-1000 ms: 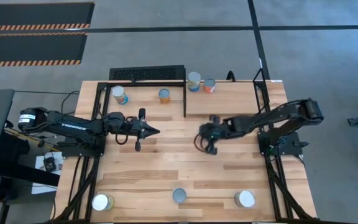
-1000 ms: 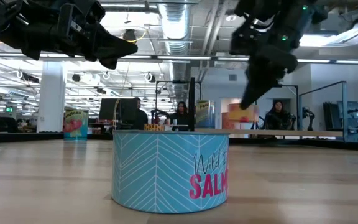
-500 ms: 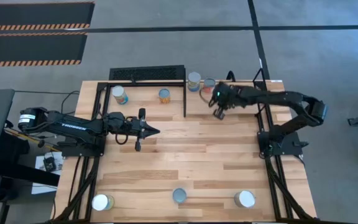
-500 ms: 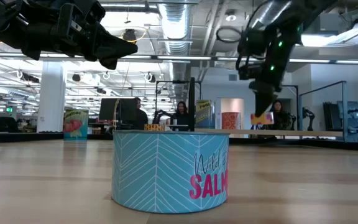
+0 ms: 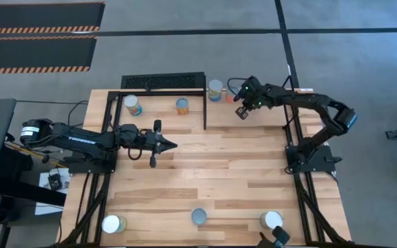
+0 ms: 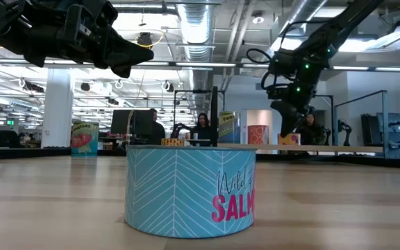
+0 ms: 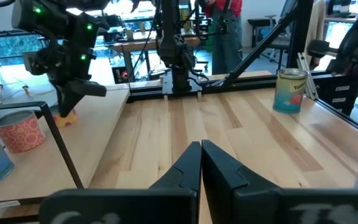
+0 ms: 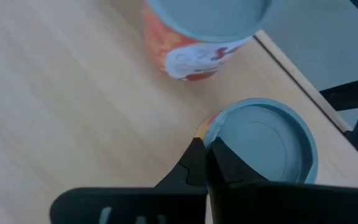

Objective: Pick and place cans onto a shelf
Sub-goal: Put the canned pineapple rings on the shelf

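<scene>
Raised light-wood shelf (image 5: 253, 110) with black bars: three cans on it. Five cans (image 5: 199, 217) off shelf, still to place. Right gripper (image 5: 242, 112) over shelf, fingers together, empty; left gripper (image 5: 165, 145) beside shelf, fingers together.

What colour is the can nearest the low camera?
Teal with a pale chevron pattern and pink lettering; low view.

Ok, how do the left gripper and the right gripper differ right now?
The left gripper hangs over the middle of the table, with no can near it. The right gripper is at the far edge, its tip beside a grey-lidded can. The left gripper points level across the table, while the right gripper points down at the can tops. Both are shut and hold nothing.
</scene>
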